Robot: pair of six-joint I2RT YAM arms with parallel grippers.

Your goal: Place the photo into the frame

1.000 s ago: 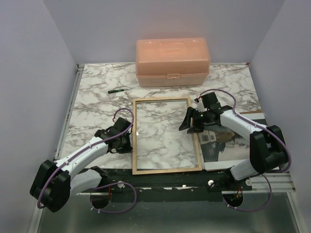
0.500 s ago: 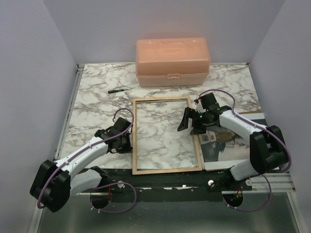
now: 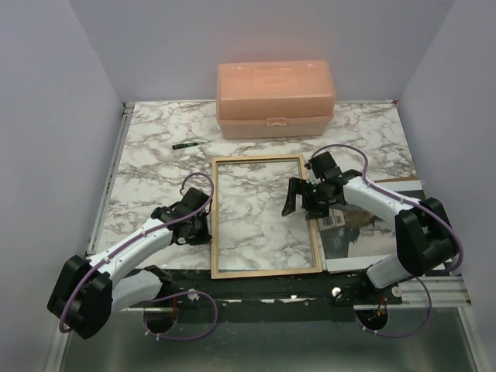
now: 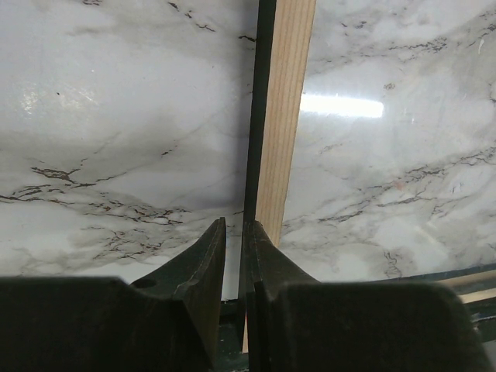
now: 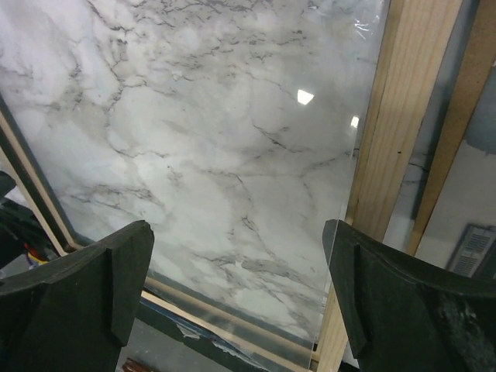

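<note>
Currently the photo [image 3: 363, 236] lies on the counter [image 3: 155, 159] just right of the frame [image 3: 256, 160], partly beneath the right arm, whose wide-open claw [image 3: 299, 203] hangs over the right rail, nearer than the near-closed left claw [image 3: 203, 231].

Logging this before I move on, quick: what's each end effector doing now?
Left end effector: nearly closed at the left rail of the frame; grip cannot be told.
Right end effector: wide open over the frame, holding nothing.
</note>
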